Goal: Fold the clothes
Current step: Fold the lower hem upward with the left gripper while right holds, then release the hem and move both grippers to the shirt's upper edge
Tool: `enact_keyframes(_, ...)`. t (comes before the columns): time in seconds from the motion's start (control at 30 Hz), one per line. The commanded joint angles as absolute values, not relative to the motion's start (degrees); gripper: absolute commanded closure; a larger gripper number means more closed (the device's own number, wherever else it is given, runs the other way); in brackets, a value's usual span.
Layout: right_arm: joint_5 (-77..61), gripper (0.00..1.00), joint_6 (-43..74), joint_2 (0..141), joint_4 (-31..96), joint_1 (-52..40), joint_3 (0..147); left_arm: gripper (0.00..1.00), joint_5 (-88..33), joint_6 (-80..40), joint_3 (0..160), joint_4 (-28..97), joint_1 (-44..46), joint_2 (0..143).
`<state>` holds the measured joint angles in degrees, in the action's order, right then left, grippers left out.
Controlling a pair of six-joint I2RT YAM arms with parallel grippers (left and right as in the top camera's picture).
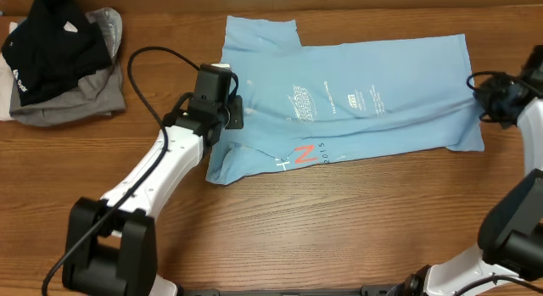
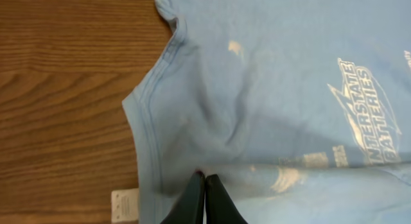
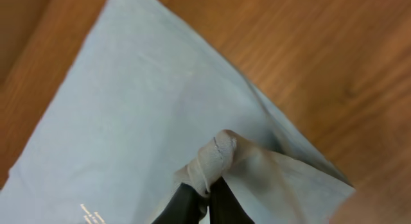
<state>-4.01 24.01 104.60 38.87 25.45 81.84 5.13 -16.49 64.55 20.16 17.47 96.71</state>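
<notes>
Lying spread across the upper centre of the overhead frame, the sky-blue T-shirt (image 1: 356,101) looks thin, light and limp, and would probably sag and crease once lifted off the table (image 1: 339,220). The left gripper (image 2: 204,179) is closed but empty above the cloth just inside the collar (image 2: 144,121). The right gripper (image 3: 207,185) clamps a bunched bit of hem (image 3: 217,150). Seams and edges likely give the firmest hold.

- Light blue T-shirt (image 2: 270,70), left wrist view: white lettering (image 2: 372,115) reads "INTERSTATE BATTERIES", turned sideways, right of frame.
- Overhead: same lettering (image 1: 304,103) mid-shirt, too small to read; second small white print (image 1: 354,100) right of it, illegible.
- Near edge of shirt: red "N" mark (image 1: 307,155), "2015" (image 1: 337,158) just right.
- White tag (image 2: 125,205) at collar: illegible.
- Black garment (image 1: 51,46), far left: white logo (image 1: 69,26), unreadable.
</notes>
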Motion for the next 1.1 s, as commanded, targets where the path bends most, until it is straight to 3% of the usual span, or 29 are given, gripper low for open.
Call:
enact_keyframes(0.0, -2.11, 0.86, 24.03, 106.45, 36.36, 23.03, 81.73, 0.92, 6.61, -15.09, 65.1, 16.51, 16.47, 100.01)
enact_keyframes(0.03, -1.3, 0.75, 24.05, 106.85, 35.86, 22.46, 81.73, 0.78, 6.59, -14.7, 65.1, 15.46, 16.23, 100.62)
enact_keyframes(0.1, 0.27, 0.38, 24.03, 107.26, 35.33, 21.82, 81.73, 0.44, 6.61, -13.69, 65.1, 14.09, 15.75, 101.43)
enact_keyframes(0.17, 1.76, 0.14, 24.03, 107.28, 35.27, 21.76, 81.78, 0.02, 6.66, -12.01, 65.1, 12.97, 15.22, 101.51)
enact_keyframes(0.27, 2.98, 0.03, 23.94, 107.28, 37.45, 22.46, 83.46, 0.0, 7.07, -11.05, 66.78, 13.69, 14.11, 101.14)
enact_keyframes(0.4, 2.92, 0.01, 23.79, 107.28, 43.07, 24.03, 87.99, 0.0, 6.74, -10.57, 73.23, 20.67, 12.36, 100.38)
enact_keyframes(0.47, 2.24, 0.0, 22.72, 107.28, 45.6, 24.45, 89.93, 0.03, 5.54, -9.82, 76.55, 25.3, 12.01, 100.38)
enact_keyframes(0.57, -0.89, 0.02, 19.22, 107.28, 47.2, 24.47, 90.45, 0.22, 0.54, -9.74, 78.61, 31.07, 12.01, 100.38)
enact_keyframes(0.63, -1.39, 0.2, 19.25, 107.46, 47.83, 24.34, 89.93, 0.44, -5.67, -9.65, 78.26, 33.65, 12.25, 100.88)
enact_keyframes(0.77, -1.39, 0.74, 19.27, 109.32, 47.7, 24.05, 88.88, 0.92, -15.59, -9.67, 77.73, 37.47, 14.02, 103.88)
enact_keyframes(0.87, -1.65, 0.94, 19.75, 111.79, 47.92, 23.86, 88.84, 0.96, -16.88, -9.67, 77.73, 37.76, 15.88, 107.11)
enact_keyframes(1.07, -3.09, 0.96, 19.68, 115.92, 48.97, 23.79, 88.82, 0.96, -18.87, -9.67, 77.73, 39.66, 17.06, 112.44)
